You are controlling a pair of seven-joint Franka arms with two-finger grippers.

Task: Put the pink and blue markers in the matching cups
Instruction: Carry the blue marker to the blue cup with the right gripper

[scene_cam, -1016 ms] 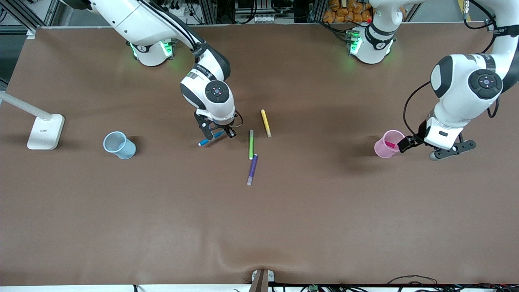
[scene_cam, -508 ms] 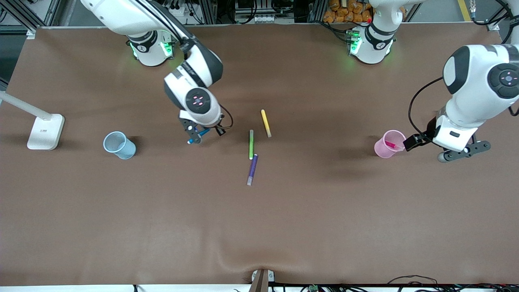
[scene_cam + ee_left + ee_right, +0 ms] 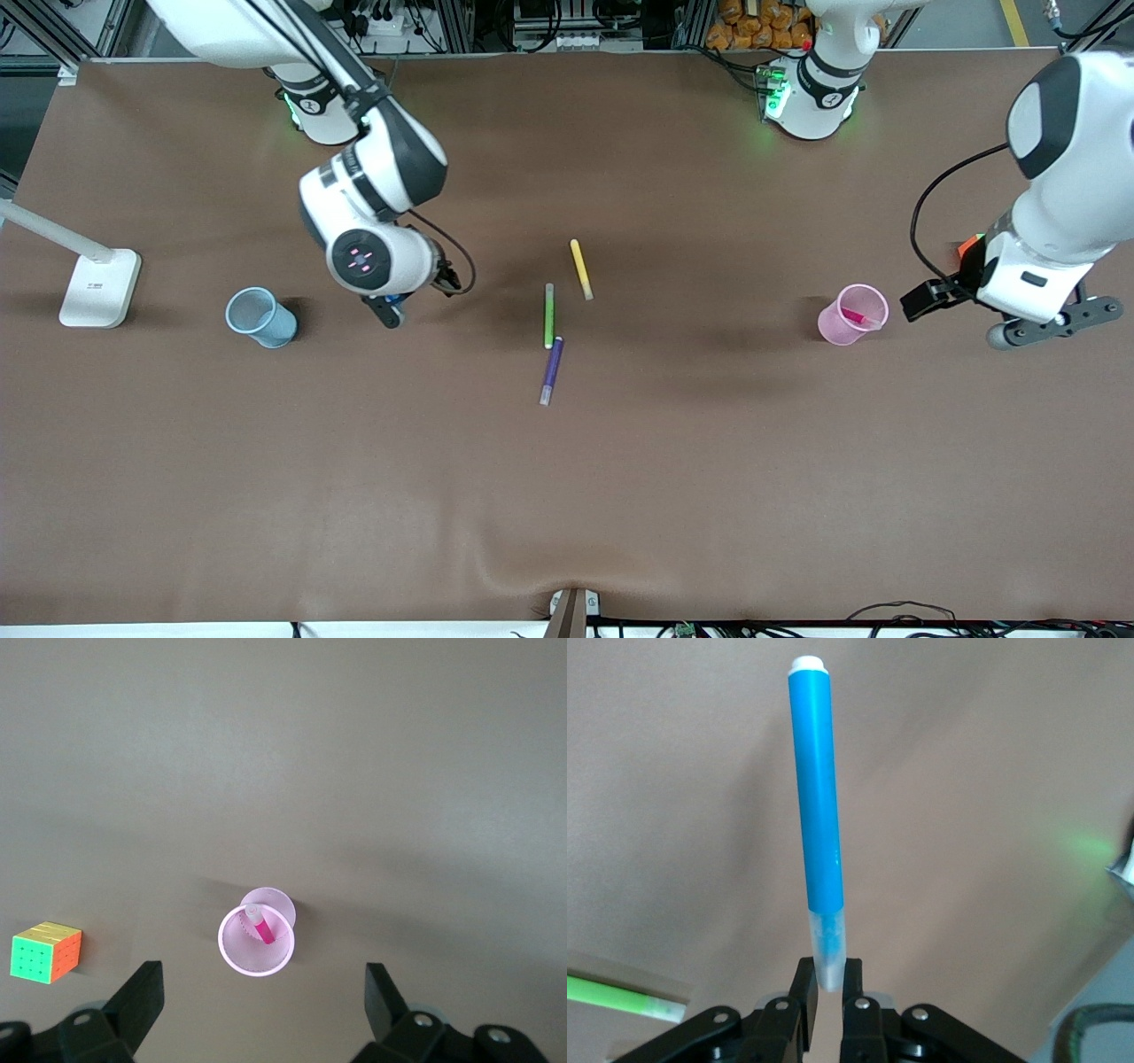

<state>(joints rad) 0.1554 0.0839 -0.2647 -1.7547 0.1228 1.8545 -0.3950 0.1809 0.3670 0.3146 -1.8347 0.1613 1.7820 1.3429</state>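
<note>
Jaws of the right gripper (image 3: 390,312) hang over the brown surface (image 3: 567,496) between the blue cup (image 3: 260,317) and the green marker (image 3: 548,315); the left gripper (image 3: 1028,328) hangs beside the pink cup (image 3: 850,315), toward the left arm's end.

Left wrist view: its jaws stand wide apart above the pink cup (image 3: 256,942), where the pink marker (image 3: 259,926) leans. A colour cube (image 3: 46,951) lies nearby.

Right wrist view: the jaws of the right gripper (image 3: 827,988) clamp the blue marker (image 3: 817,815) by its greyish cap.

Five markers: blue marker (image 3: 818,815), pink marker (image 3: 853,315), three others; two cups; one cube (image 3: 46,951).
</note>
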